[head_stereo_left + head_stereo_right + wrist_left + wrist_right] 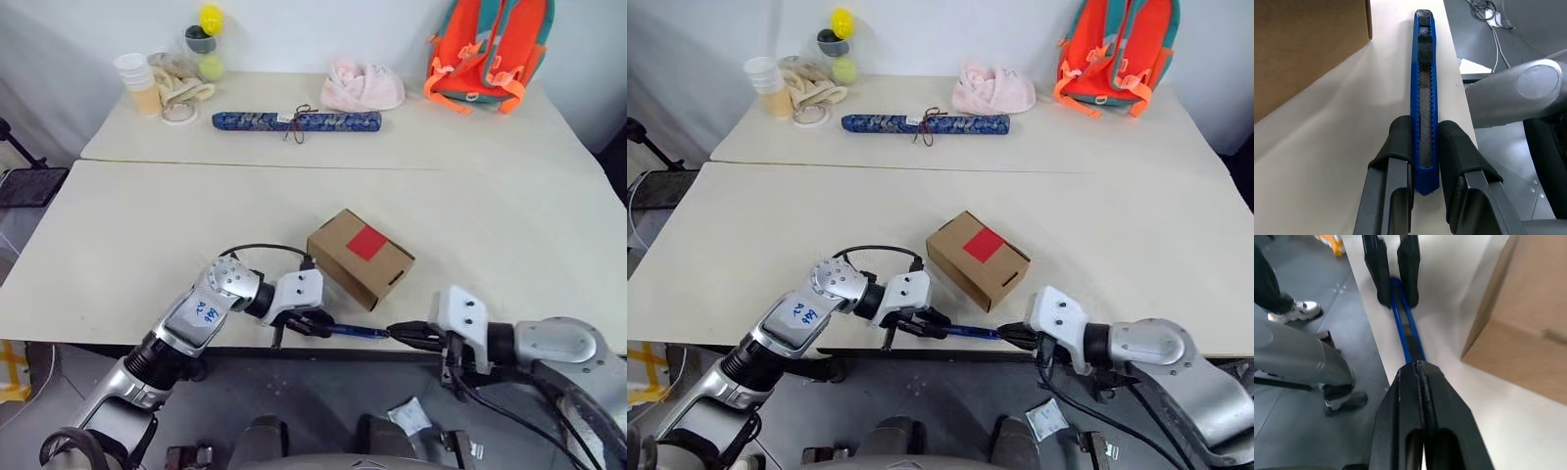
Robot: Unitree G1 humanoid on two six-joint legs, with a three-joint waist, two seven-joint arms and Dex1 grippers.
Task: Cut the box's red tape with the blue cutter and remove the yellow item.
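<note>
- I have the left hand low at the near edge of the counter, its two black fingers clamped on the tail end of the blue cutter.
- The cutter lies roughly level along the counter's near edge, stretched between my two hands; in the left wrist view its slider end points away from the fingers.
- My right hand sits at the cutter's other end, jaws pressed fully together. In the right wrist view the blue body runs right up to the fingertips, but I cannot tell whether they actually pinch it.
- The box rests on the counter just behind the cutter, turned at an angle, near both hands and touched by neither.
- The red tape is a square patch on the box's top, and the flaps are shut.
- At the far side of the counter I see a long dark-blue patterned roll, a pink cloth, an orange backpack, stacked balls and cups.
</note>
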